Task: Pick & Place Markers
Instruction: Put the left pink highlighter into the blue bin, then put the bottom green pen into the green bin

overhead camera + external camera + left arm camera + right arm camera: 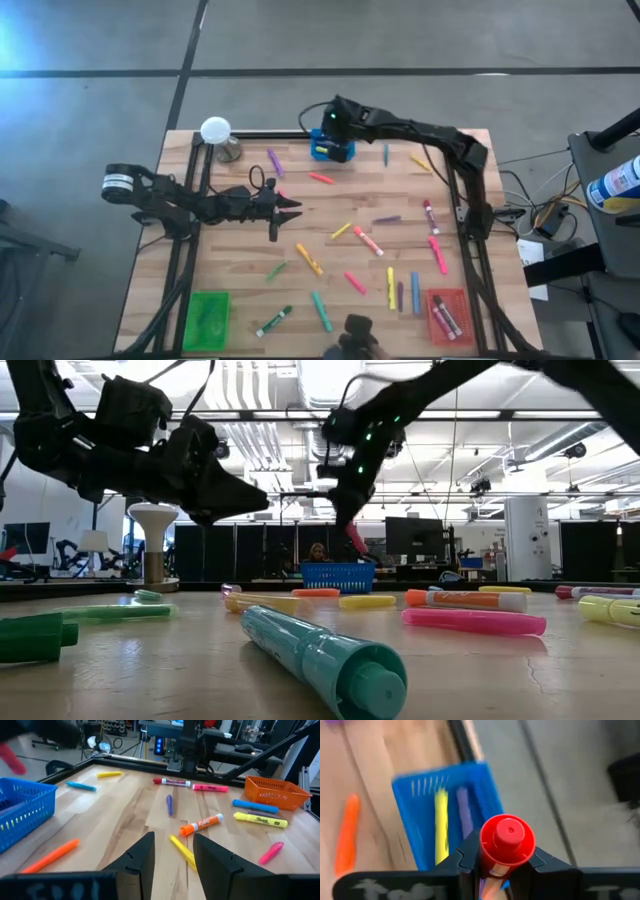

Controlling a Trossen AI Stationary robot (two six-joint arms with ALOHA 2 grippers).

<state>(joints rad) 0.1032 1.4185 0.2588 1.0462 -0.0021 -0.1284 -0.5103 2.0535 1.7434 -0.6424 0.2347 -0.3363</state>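
Many coloured markers lie scattered flat on the wooden table [300, 235]. My right gripper [335, 130] hangs over the blue tray [332, 150] near the far edge, shut on a red-capped marker [507, 840]. A yellow marker [441, 827] and a purple marker [464, 812] lie inside that tray. My left gripper [290, 207] hovers open left of the table's middle. A yellow marker [182, 851] lies on the table below its fingers, which touch nothing, with an orange marker [201, 825] beyond. My right gripper pinches the marker between its two fingers on the barrel just under the red cap [495, 870], coming from above. The marker is lifted clear. Its lower end [355, 540] sticks out below the fingers, slightly tilted, above the blue tray [338, 576].
A green tray [207, 318] sits at the near left corner, and a red tray [447, 315] holding markers at the near right. A white-topped stand [215, 130] rises at the far left corner. Dark rails [470, 240] run along the table's sides. A person [320, 552] sits beyond.
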